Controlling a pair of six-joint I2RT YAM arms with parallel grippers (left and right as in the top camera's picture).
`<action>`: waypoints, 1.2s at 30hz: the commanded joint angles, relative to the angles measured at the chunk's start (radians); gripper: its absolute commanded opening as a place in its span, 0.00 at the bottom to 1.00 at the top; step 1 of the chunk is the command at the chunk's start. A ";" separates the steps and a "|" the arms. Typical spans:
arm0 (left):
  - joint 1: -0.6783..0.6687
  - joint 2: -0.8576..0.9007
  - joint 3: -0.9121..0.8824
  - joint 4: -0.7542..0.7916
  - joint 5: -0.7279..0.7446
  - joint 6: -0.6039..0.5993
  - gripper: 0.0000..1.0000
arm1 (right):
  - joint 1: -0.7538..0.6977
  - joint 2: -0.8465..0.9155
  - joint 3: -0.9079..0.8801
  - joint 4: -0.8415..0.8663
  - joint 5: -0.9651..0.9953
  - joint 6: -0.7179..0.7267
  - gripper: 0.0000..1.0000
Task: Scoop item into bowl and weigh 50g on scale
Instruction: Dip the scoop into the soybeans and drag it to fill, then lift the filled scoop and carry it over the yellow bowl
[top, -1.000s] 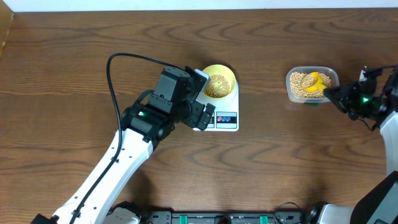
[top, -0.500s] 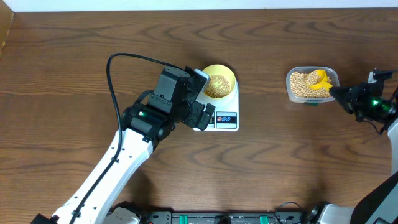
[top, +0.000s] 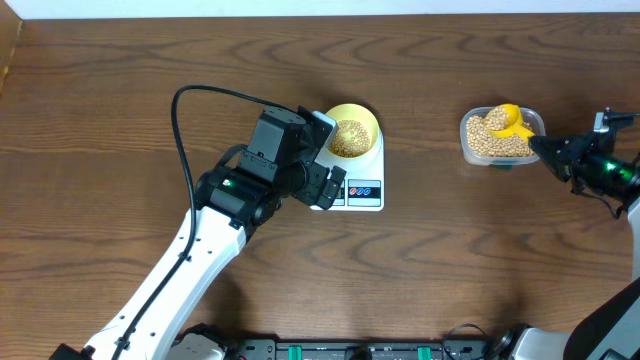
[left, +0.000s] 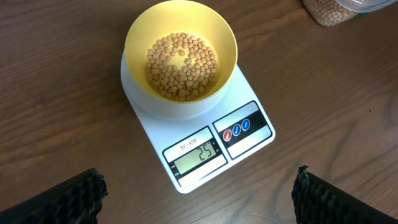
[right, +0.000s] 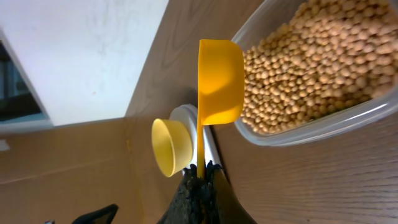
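Observation:
The pale yellow bowl (top: 351, 133) sits on the white scale (top: 356, 178) and holds tan beans (left: 181, 65). The bowl (left: 180, 53) also shows in the left wrist view, and the scale's display (left: 198, 155) reads 25. My left gripper (left: 199, 196) is open and empty, just in front of the scale. My right gripper (right: 200, 173) is shut on the handle of a yellow scoop (right: 219, 81), whose cup holds beans above the clear tub (top: 500, 137). The scoop (top: 508, 121) sits at the tub's top right in the overhead view.
The left arm (top: 215, 225) crosses the table from the lower left to the scale. A black cable (top: 190, 110) loops above it. The right arm (top: 600, 170) reaches in from the right edge. A white wall (right: 81, 50) lies beyond the table's far edge.
My right gripper has risen a little and turned, and the scoop has shifted up and right above the tub. The left arm, bowl and scale have not moved.

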 joint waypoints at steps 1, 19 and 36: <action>0.004 -0.002 0.003 0.001 -0.013 0.010 0.98 | -0.004 0.005 0.010 0.000 -0.090 0.006 0.01; 0.004 -0.002 0.003 0.002 -0.013 0.010 0.98 | 0.147 0.005 0.010 0.020 -0.182 0.051 0.01; 0.004 -0.002 0.003 0.002 -0.013 0.010 0.98 | 0.435 0.005 0.010 0.351 -0.069 0.388 0.01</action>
